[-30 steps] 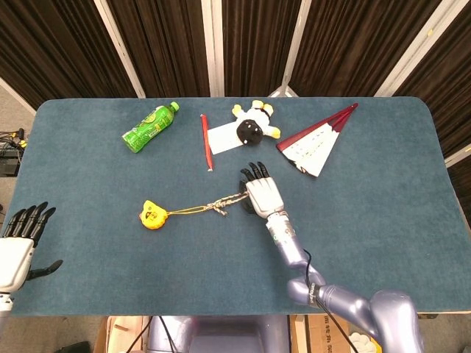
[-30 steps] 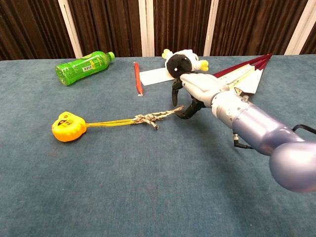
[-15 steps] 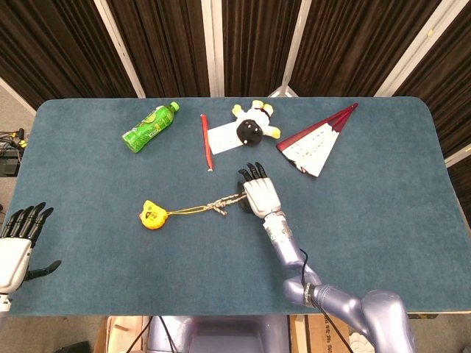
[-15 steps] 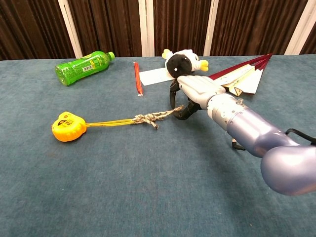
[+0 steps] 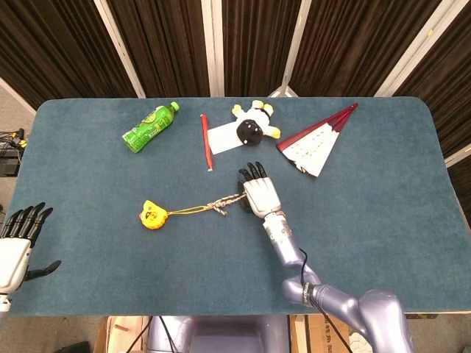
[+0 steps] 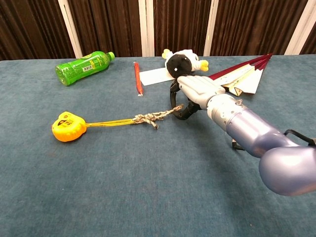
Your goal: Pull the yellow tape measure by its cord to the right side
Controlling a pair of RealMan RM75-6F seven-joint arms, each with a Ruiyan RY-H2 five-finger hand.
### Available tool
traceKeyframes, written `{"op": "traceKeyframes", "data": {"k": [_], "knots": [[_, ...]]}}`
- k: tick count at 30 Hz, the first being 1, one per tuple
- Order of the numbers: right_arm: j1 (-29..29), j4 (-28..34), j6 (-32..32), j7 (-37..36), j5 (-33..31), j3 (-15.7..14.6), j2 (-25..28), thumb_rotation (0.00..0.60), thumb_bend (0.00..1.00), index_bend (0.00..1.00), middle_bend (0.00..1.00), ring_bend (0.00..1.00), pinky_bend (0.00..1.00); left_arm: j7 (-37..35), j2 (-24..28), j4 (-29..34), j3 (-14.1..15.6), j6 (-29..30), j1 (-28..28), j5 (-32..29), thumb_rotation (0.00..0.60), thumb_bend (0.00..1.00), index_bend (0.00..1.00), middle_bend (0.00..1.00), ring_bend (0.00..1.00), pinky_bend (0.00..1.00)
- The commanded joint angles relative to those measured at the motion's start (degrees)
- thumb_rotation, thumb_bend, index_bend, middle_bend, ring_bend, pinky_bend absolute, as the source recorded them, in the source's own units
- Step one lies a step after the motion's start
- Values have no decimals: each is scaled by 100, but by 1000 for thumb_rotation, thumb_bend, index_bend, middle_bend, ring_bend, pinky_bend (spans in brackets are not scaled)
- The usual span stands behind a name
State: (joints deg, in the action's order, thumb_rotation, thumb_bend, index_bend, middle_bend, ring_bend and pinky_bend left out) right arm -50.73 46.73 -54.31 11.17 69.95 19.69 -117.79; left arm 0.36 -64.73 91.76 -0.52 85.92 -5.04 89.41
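Chest view: the right hand (image 6: 193,94) sits at the braided cord (image 6: 157,116) end, fingers curled down around it, apparently gripping. The yellow tape measure (image 6: 66,126) lies well to its left, unmoved since earlier. Left hand (image 5: 18,246) hovers spread, holding nothing, at the table edge.

green bottle (image 5: 150,127): far left of hand
red pencil (image 5: 207,142): just beyond, left
plush toy (image 5: 252,126): beyond, on paper (image 5: 222,138)
folded fan (image 5: 319,138): beyond, right

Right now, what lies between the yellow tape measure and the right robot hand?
Only the cord, running from the yellow tape measure to the right robot hand; both views show it.
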Motion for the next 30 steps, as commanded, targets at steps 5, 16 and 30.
{"op": "traceKeyframes", "data": {"k": [5,16,30], "knots": [[13,-19,23,-4,-41,-25,-30,600,443,584,226,67,52,-10,8,9,0,4,1,2,600,0,0,0,0,0],[16,8,-40,-39,-20,-46,-26,600,510,633,244,72,52,-36,14,16,-1,-1,1,-6,600,0,0,0,0,0],[274,857,-374,211,87,-196,399,600,524,680,252,74,53,-27,5,9,-4,51,14,25,600,0,0,0,0,0]]}}
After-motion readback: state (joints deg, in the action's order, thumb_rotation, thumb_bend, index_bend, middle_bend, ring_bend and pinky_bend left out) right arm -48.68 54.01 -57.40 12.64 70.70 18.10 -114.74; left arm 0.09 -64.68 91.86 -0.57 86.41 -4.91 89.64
